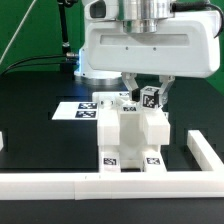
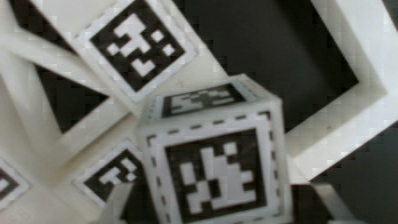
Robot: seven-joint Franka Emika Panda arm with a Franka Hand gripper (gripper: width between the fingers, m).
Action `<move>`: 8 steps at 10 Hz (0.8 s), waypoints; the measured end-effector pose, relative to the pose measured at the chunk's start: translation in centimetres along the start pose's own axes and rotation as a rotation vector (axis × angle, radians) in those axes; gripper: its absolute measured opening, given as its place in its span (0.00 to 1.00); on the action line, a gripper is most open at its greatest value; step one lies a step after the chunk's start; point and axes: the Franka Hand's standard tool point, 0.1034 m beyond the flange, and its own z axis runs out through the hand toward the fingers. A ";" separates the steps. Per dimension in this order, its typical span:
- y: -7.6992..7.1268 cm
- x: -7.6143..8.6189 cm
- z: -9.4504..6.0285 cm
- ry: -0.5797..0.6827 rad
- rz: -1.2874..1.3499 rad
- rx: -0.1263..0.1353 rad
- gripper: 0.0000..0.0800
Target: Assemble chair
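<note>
The chair (image 1: 125,135) stands partly joined in the middle of the black table, a white blocky stack with tags on its front and top. My gripper (image 1: 150,98) hangs just above the chair's far right corner, shut on a small white tagged chair block (image 1: 150,97). In the wrist view this block (image 2: 214,150) fills the middle, a cube with tags on its top and near faces, held between my jaws, and a dark finger (image 2: 356,200) shows at each side. Behind it lie the chair's white frame pieces (image 2: 134,45) with a large tag.
The marker board (image 1: 78,109) lies flat behind the chair on the exterior view's left. The white L-shaped border rail (image 1: 60,186) runs along the front and up the exterior view's right side (image 1: 206,152). A short white piece (image 1: 2,141) sits at the left edge.
</note>
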 end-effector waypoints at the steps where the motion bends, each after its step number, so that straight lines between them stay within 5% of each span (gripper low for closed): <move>1: 0.1 0.1 0.0 -0.001 0.079 0.001 0.36; 8: 0.8 0.3 -0.1 -0.024 0.605 0.013 0.36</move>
